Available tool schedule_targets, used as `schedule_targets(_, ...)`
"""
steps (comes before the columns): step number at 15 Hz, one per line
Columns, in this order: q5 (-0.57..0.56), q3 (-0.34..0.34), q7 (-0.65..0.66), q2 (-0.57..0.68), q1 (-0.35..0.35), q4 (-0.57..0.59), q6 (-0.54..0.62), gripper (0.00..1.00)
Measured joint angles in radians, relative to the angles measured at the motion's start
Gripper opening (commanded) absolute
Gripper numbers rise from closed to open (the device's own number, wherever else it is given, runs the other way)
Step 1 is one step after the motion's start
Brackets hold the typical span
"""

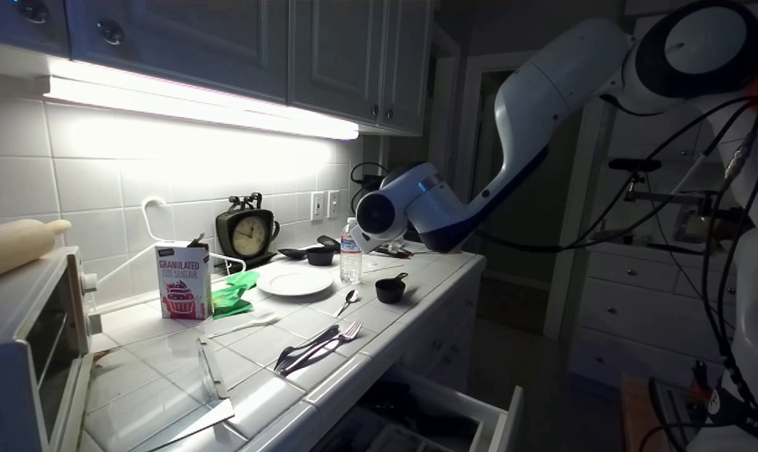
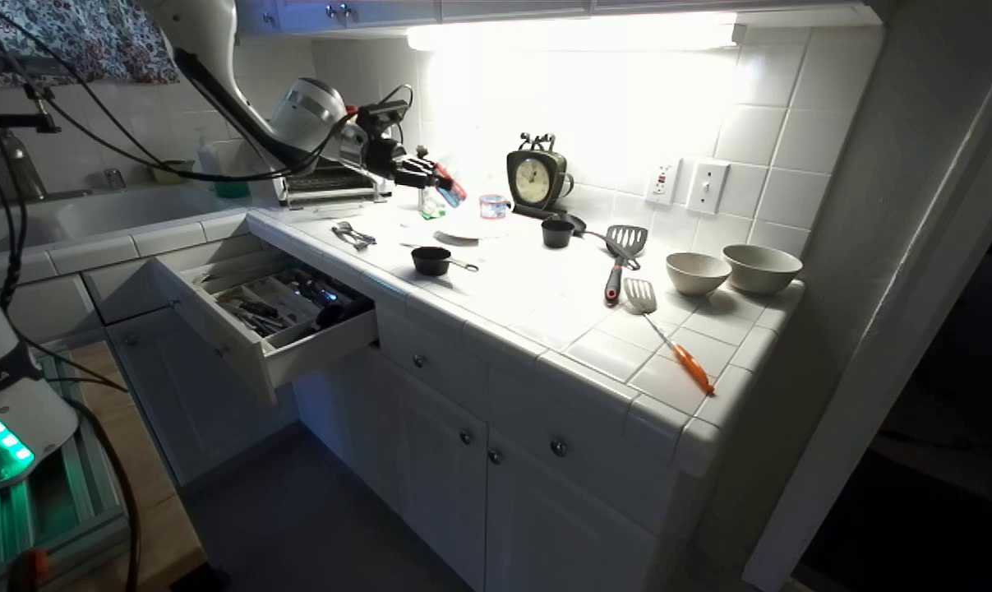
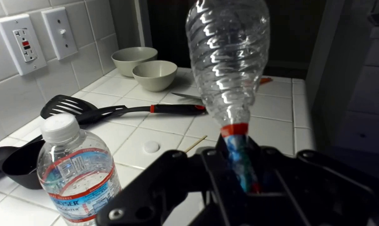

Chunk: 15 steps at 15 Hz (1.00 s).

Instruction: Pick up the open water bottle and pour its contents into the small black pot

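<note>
My gripper [image 3: 236, 142] is shut on the open water bottle [image 3: 229, 59], pinching it flat at its blue-and-red label. The clear ribbed part rises above the fingers in the wrist view; the bottle's mouth does not show. In an exterior view the gripper [image 2: 430, 174] holds the bottle [image 2: 454, 194] tilted, raised over the counter; elsewhere the wrist hides the grip. Two small black pots stand on the counter in both exterior views: one pot [image 2: 557, 233] by the black utensils, one pot [image 2: 431, 261] near the front edge. Which one the task means I cannot tell.
A capped bottle [image 3: 78, 175] stands left of the gripper. A loose white cap [image 3: 151, 146] lies on the tiles. Around are a white plate [image 1: 295, 280], a clock [image 2: 537, 179], a sugar carton [image 1: 184, 282] and two bowls [image 2: 763, 269]. The drawer [image 2: 265, 362] below is pulled out.
</note>
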Motion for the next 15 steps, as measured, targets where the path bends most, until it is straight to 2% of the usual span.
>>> schedule_targets(7, 0.352, 0.015, -0.152, -0.096, -0.08, 0.004, 0.137, 0.02)
schedule_targets(15, 0.697, -0.011, -0.336, -0.163, -0.175, 0.004, 0.177, 0.02)
